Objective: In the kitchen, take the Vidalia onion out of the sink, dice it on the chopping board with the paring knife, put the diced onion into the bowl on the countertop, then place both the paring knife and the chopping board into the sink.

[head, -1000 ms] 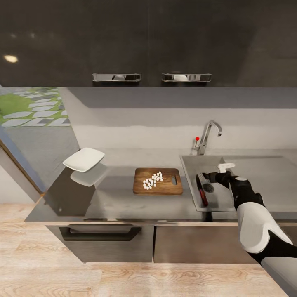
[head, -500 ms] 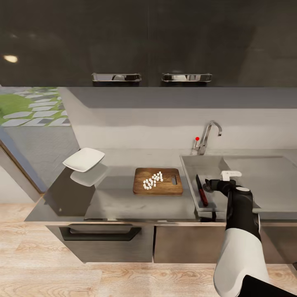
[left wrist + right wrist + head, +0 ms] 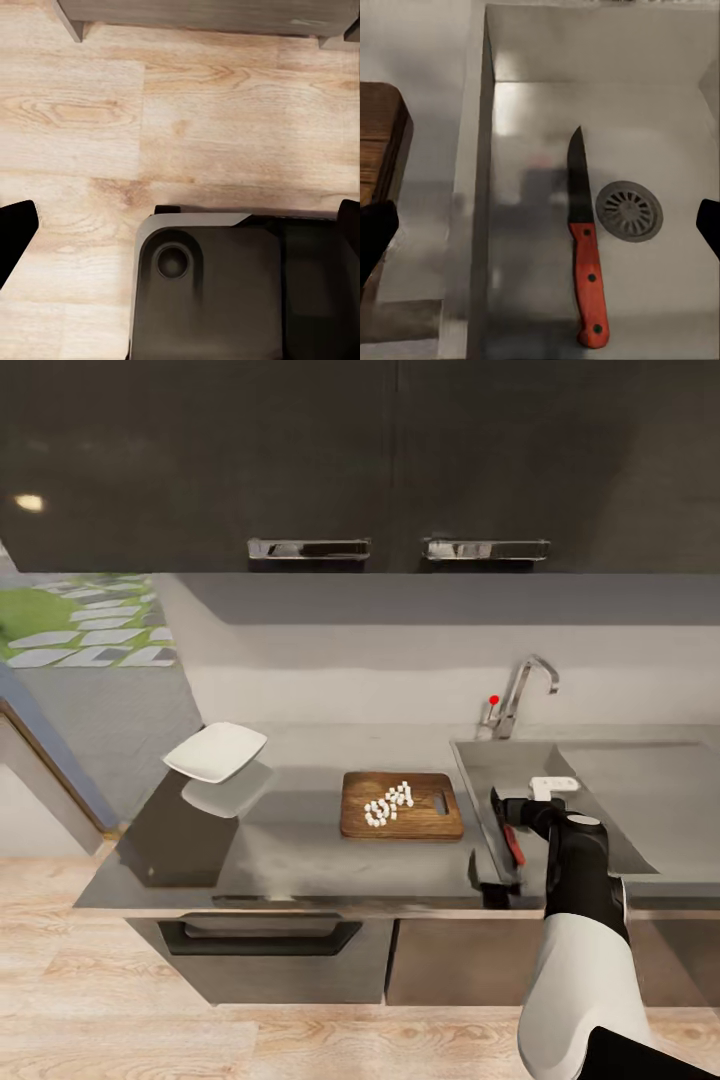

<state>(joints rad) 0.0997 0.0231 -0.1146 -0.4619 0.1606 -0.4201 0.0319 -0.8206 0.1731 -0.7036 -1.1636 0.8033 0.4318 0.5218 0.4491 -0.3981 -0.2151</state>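
- Where the head view is nearest the robot, the right arm is seen rising from the lower right, and the right gripper [image 3: 517,812] is held over the sink [image 3: 560,752], above the knife.
- In the right wrist view, its two dark fingertips [image 3: 375,232] are set at opposite edges of the frame, spread wide, with nothing held between them.
- The left gripper's fingertips [image 3: 13,232] are likewise seen far apart in the left wrist view, holding nothing, over the light wood floor [image 3: 187,127] and a dark part of the robot's base [image 3: 217,300].
- The paring knife [image 3: 586,255] is laid flat on the basin floor, its red-orange handle toward the front and its dark blade pointing toward the back, just beside the round drain [image 3: 629,210].
- The chopping board [image 3: 401,806] is placed on the countertop [image 3: 290,840], just beside the sink's left wall, with the diced onion [image 3: 389,803] lying on it as a cluster of small white pieces.
- The white bowl [image 3: 215,751] is seen further left, near the counter's end, well apart from the board.
- The chrome faucet [image 3: 522,695] with its red knob [image 3: 494,700] is mounted behind the basin.
- Dark upper cabinets [image 3: 360,460] with chrome handles are hung above.
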